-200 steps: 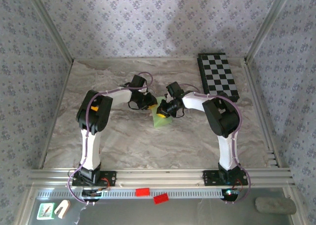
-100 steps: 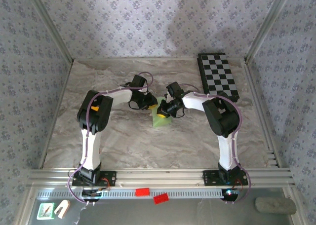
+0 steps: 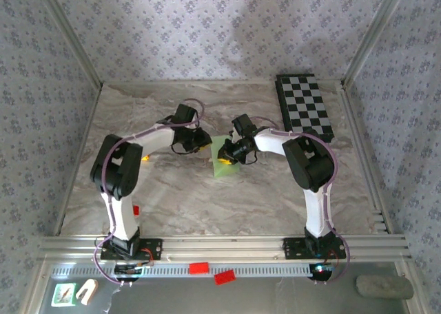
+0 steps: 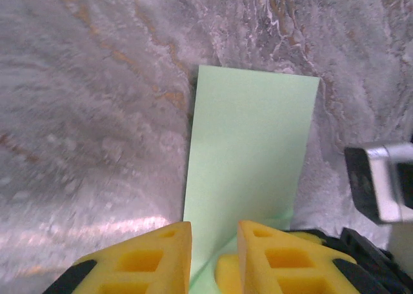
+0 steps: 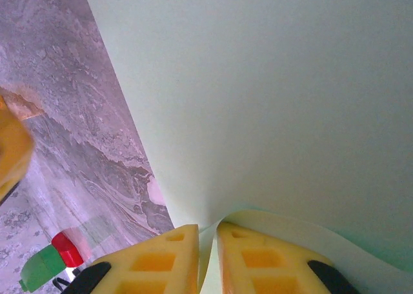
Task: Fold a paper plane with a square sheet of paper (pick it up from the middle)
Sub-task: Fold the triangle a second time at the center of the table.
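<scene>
- The folded square sheet of paper (image 3: 222, 166) lies mid-counter (image 3: 179, 197), between both arms.
- Right jaws nearly closed, pinching its curled edge.
- Left jaws narrow above it; I cannot tell whether they grip.

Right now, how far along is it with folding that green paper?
Early on. The square sheet of paper looks folded once into a rectangle on the table. The right gripper pinches a lifted edge of it; the left gripper sits close by, over the same sheet. No pointed nose or wings yet, so most folds remain.
</scene>
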